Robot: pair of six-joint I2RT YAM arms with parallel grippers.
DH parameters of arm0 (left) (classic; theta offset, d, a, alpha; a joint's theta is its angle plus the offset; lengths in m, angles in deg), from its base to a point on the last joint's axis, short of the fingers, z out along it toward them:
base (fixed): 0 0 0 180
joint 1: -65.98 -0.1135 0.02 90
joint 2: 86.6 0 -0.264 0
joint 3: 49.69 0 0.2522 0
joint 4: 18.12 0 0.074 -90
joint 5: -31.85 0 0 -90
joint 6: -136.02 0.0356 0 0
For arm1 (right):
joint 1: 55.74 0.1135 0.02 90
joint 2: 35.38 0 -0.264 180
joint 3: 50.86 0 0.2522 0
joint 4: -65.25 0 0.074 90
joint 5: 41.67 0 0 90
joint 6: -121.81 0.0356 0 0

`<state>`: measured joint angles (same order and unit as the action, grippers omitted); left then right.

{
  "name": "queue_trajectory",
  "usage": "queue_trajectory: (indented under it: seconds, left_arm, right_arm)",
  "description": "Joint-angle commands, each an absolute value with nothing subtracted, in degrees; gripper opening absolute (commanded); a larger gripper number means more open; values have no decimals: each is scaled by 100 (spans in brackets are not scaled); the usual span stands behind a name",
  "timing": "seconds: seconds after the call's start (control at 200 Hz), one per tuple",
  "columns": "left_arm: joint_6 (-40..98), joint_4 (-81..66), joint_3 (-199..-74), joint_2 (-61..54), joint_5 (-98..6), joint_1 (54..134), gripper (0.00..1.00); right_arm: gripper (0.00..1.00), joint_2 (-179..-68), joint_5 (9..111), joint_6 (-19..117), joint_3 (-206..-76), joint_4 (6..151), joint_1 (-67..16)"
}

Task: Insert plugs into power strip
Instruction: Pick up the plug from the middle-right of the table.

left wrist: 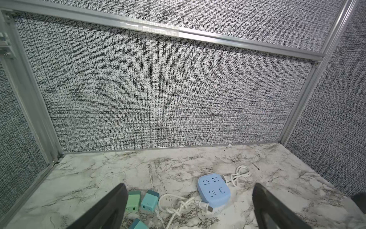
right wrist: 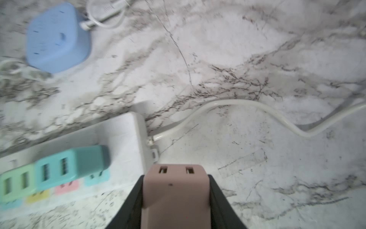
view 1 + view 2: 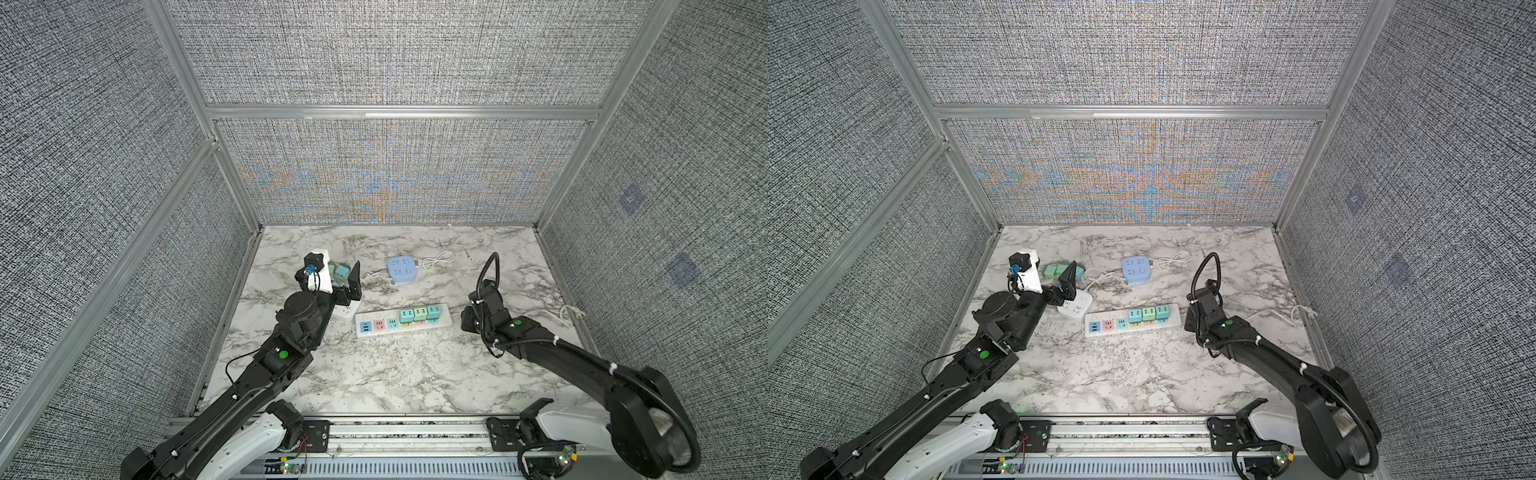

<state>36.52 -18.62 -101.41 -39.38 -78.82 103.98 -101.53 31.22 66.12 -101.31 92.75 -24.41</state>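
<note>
Power strips: three. Long white strip, blue square strip, small white strip. Plugs: seven in view. Three seated in long white strip, three loose on tabletop, one pink plug. Arms: two.

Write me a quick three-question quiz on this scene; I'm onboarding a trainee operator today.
1. True or false: the right pincer is shut on the dusty pink plug.
2. How many plugs are seated in the long white power strip? A) one B) three C) six
3. Fill the blank: the left pincer, near the loose green plug, stands ___ with nothing between its fingers.

Key: 1 true; 2 B; 3 open.
</note>
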Motion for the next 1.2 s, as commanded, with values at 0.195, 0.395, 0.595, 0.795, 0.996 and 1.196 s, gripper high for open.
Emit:
queue_trajectory:
  seconds: [0.195, 0.395, 0.595, 0.795, 0.996, 1.196]
  left_arm:
    - [3802, -2402, -9824, -4204, -5743, 10386, 98]
    - [3702, -2420, -10024, -3933, -4711, 10386, 92]
    - [3715, -2306, -10300, -3536, -3733, 10386, 88]
    - [3721, -2307, -10426, -3270, -3321, 10395, 86]
    - [3579, -2404, -10386, -3282, -3214, 10415, 83]
    - [3604, -2248, -10573, -3229, -3021, 10488, 81]
  right_arm:
    - [24, -8078, 2910, 5125, -9489, 7937, -1434]
    - [16, -7858, 3057, 3631, -9150, 6505, -1223]
    - [13, -7881, 4165, 2335, -8782, 5246, -1198]
    - [12, -8051, 5306, 437, -8083, 3025, -1197]
    - [0, -8797, 5419, -1339, -8418, 1727, -1240]
    - [0, -9152, 5492, -1670, -8365, 2377, -1294]
